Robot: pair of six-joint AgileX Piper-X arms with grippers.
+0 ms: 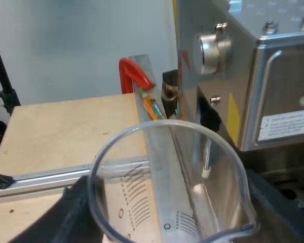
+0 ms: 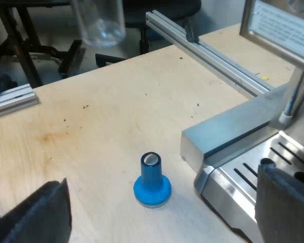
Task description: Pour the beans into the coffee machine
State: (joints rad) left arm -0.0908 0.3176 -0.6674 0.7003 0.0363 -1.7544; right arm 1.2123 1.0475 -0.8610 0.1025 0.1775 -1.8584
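Observation:
My left gripper [image 1: 172, 215] is shut on a clear measuring glass [image 1: 167, 177], a black finger on each side of it. The glass has printed scale marks and a spout, and I see no beans inside. It hangs beside the steel espresso machine [image 1: 273, 86], below the round knob [image 1: 210, 50] on the machine's side. My right gripper [image 2: 162, 210] stands open above the wooden table [image 2: 91, 126], with a blue tamper [image 2: 152, 182] upright on the table between its wide-spread fingers. In the right wrist view the measuring glass [image 2: 99, 23] hangs in the air far off, above the table.
The machine's drip tray [image 2: 253, 172] and its steel base lie close to the tamper. An aluminium rail [image 2: 207, 50] runs across the table top to the machine. A red clamp [image 1: 134, 73] and an orange item [image 1: 153, 106] sit by the rail beyond the glass.

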